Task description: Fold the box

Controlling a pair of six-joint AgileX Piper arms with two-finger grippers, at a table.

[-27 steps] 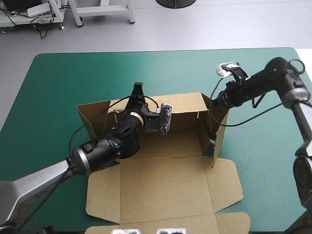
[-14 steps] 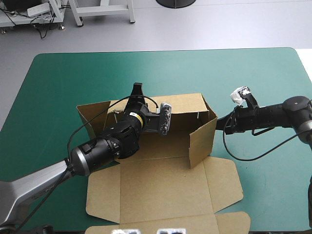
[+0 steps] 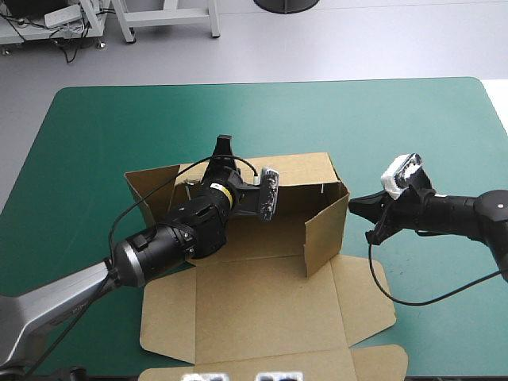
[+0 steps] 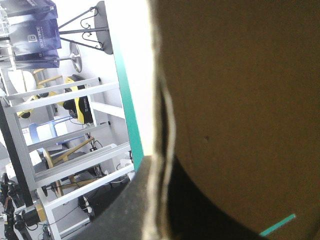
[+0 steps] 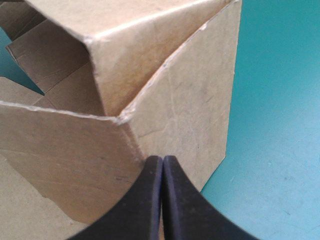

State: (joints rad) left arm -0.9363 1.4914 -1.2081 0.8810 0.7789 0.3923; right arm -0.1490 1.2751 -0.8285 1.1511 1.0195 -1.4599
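Brown box (image 3: pixel 270 294) centre frame on teal-green surface (image 3: pixel 103 135), far and right walls raised. The left tool (image 3: pixel 223 147) clamped on far wall; the right tool (image 5: pixel 162 165) pressed together, tip just beside right wall.

box (image 3: pixel 278 232): brown cut board, half set up, top open
place: middle of table (image 3: pixel 95 127), reaching the near edge
back wall (image 3: pixel 302 171): upright along far side
right wall (image 3: pixel 325 234): upright, swung inward, joins back wall at far right corner
left flap (image 3: pixel 151 186): raised, splayed outward
front panel (image 3: pixel 266 309): flat on table, side flaps spread, another flap at near edge
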